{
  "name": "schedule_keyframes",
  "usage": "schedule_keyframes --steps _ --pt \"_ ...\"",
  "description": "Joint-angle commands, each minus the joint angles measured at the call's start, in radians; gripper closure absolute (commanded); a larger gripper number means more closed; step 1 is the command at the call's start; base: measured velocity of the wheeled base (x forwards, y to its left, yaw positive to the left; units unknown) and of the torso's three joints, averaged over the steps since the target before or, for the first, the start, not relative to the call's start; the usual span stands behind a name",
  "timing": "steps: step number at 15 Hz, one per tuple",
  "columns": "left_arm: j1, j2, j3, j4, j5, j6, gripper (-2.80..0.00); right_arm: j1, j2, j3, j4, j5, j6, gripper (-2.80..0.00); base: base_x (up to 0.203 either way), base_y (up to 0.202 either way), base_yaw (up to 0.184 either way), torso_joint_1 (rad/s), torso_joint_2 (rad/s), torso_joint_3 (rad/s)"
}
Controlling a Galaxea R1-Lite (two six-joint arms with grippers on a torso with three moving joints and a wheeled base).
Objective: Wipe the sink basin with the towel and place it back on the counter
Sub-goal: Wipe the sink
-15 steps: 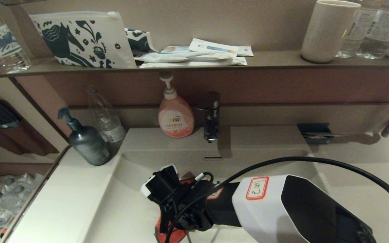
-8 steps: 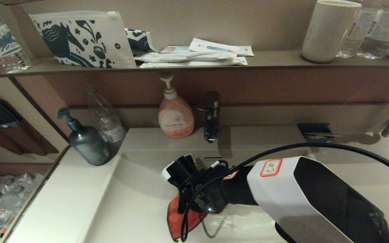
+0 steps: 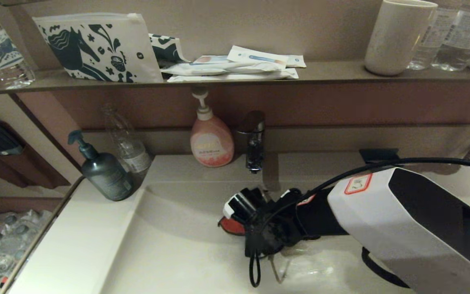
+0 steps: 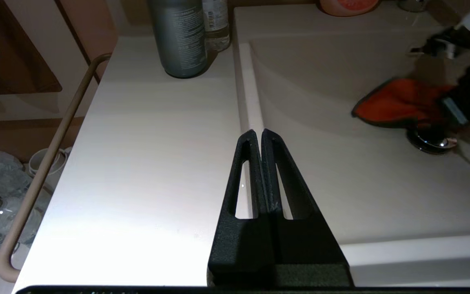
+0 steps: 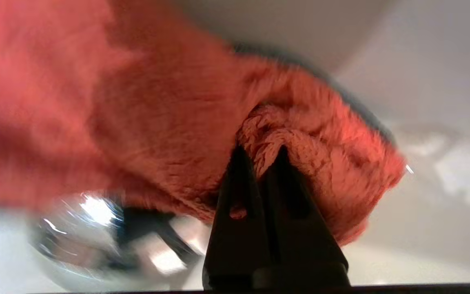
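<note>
As the small orange-red terry towel (image 5: 169,122) is dragged toward the curved back wall of the glossy off-white sink basin (image 3: 169,253), the right gripper (image 5: 264,157) has a fold of its pile pinched tight between fingers closed almost to touching. In the head view only a sliver of the cloth shows beneath the black wrist, near the basin's back wall below the chrome tap (image 3: 254,143); half a second ago much more of it trailed out toward the front, and a second ago the gripper sat further left and nearer the front edge. The stroke has thus run rearward and to the robot's right, which suggests the wiping pass is well under way but not finished. The left wrist view shows the towel lying on the basin floor just beside the round chrome drain plug (image 4: 431,143), which the right wrist view also catches, blurred, close under the cloth.

The left gripper (image 4: 258,136) is parked over the seam between the flat off-white counter (image 4: 145,163) and the basin rim, fingers pressed together and holding nothing. A grey pump bottle (image 3: 104,171) and a pink soap dispenser (image 3: 211,141) stand on the counter, unmoved across all three head views.

Still to come, by this reading: any remaining strokes, then lifting the towel out onto the counter.
</note>
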Motion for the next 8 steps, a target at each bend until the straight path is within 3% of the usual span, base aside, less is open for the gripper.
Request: schedule_keyframes --steps 1,4,8 --pt "0.000 0.000 0.000 0.000 0.000 0.000 0.00 -0.021 -0.056 0.078 -0.004 -0.006 0.002 0.00 0.000 0.000 0.000 0.000 0.00 0.000" --pt "0.000 0.000 0.000 0.000 0.000 0.000 0.00 -0.047 -0.108 0.215 -0.026 -0.024 0.031 0.00 0.000 0.000 0.000 0.000 0.00 0.000" --pt "0.000 0.000 0.000 0.000 0.000 0.000 0.00 -0.053 -0.140 0.354 -0.078 -0.021 0.140 0.00 0.000 0.000 0.000 0.000 0.00 0.000"
